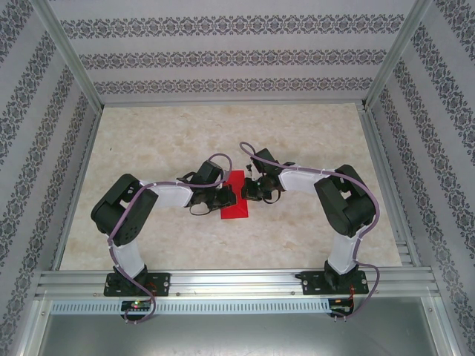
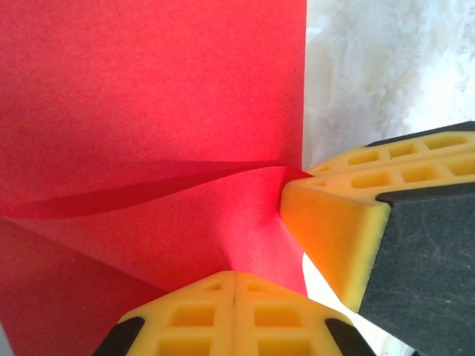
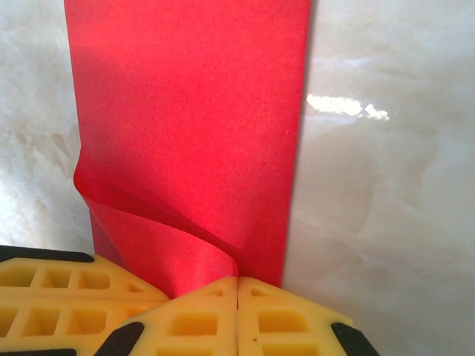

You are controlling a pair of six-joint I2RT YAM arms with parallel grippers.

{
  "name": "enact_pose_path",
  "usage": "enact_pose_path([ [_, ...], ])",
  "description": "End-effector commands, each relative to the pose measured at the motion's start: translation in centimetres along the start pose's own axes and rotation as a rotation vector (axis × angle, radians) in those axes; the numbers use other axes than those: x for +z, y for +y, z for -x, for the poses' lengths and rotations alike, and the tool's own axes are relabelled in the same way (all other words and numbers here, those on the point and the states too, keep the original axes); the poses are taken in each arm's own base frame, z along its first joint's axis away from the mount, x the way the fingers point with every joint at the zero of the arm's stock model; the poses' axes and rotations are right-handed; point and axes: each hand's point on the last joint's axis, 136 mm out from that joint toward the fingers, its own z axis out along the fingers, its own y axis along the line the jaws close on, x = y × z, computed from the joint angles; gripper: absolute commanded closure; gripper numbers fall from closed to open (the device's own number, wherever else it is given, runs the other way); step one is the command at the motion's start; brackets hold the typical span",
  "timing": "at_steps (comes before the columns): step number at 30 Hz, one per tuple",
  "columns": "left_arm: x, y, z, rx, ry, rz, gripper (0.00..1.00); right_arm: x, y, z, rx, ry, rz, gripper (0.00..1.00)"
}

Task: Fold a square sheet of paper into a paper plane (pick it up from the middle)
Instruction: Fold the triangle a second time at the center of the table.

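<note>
The red sheet of paper (image 1: 234,206) lies mid-table as a long folded rectangle between both grippers. In the left wrist view the paper (image 2: 148,96) shows a raised flap that rises to my left gripper (image 2: 234,276), whose yellow tips are pressed together on it. The right gripper's yellow fingers (image 2: 334,215) meet the flap's corner from the right. In the right wrist view the paper (image 3: 185,111) curls up at its near end into my right gripper (image 3: 237,280), shut on that curl, with the left gripper's fingers (image 3: 52,289) beside it. From above, the left gripper (image 1: 225,194) and right gripper (image 1: 251,189) nearly touch.
The marble-patterned tabletop (image 1: 185,133) stretches around the paper. Patterned walls (image 1: 237,52) enclose the back and sides. An aluminium rail (image 1: 237,285) carries both arm bases at the near edge, and a side rail (image 1: 386,185) runs along the right.
</note>
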Motion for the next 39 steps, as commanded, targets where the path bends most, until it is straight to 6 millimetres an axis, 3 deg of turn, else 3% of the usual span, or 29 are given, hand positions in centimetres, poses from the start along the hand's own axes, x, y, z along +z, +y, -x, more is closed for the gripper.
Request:
enact_pose_path([
  [1,0.4,0.4,-0.3,0.016,0.009,0.034,0.98,-0.3,0.9,0.9,-0.024,-0.024,0.023,0.93],
  [19,-0.7,-2.4,0.6,0.060,-0.041,-0.078,0.96,0.4,0.1,1.0,-0.031,-0.026,0.001,0.94],
  [39,1.2,0.9,-0.4,-0.005,0.012,0.026,0.98,-0.1,0.2,1.3,-0.034,-0.040,-0.007,0.94],
])
